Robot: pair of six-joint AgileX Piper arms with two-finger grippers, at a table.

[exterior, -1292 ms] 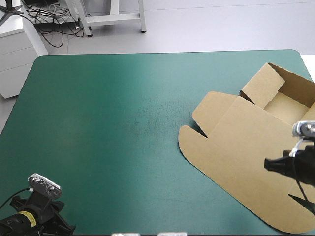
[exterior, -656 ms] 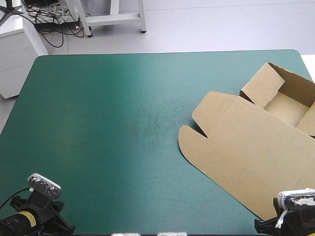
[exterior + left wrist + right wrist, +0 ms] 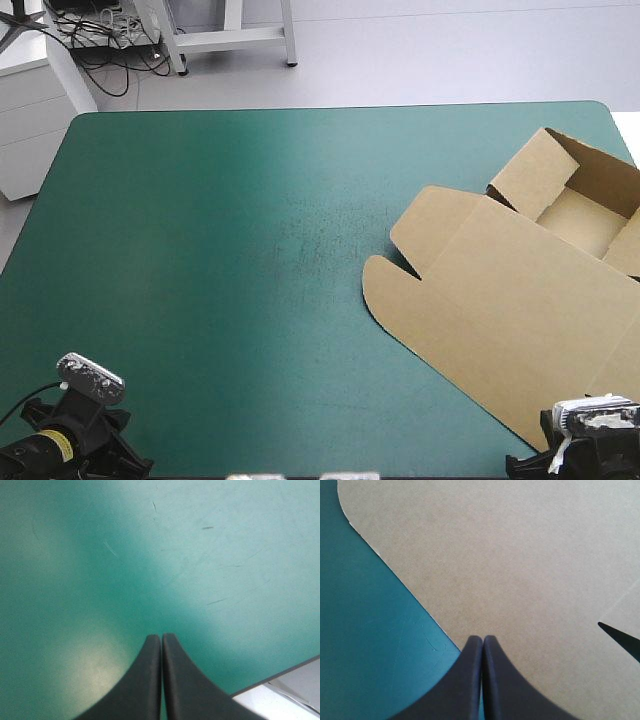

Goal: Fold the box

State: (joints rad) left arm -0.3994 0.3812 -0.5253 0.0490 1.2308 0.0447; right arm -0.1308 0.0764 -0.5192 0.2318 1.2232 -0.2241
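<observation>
The brown box (image 3: 520, 290) lies at the table's right side as an open tray with raised walls at the far right and its wide lid flat toward the near edge. My right gripper (image 3: 482, 640) is shut and empty, its tips over the near edge of the flat lid (image 3: 520, 565), at the table's near right corner. My left gripper (image 3: 161, 639) is shut and empty over bare teal-green cover at the near left corner, far from the box.
The teal-green cover (image 3: 230, 260) stretches bare across the left and middle of the table. The table's near edge (image 3: 280, 677) shows just beside my left gripper.
My right arm has drawn back from over the lid's right part to the table's near right corner. The box and my left arm have not moved.
</observation>
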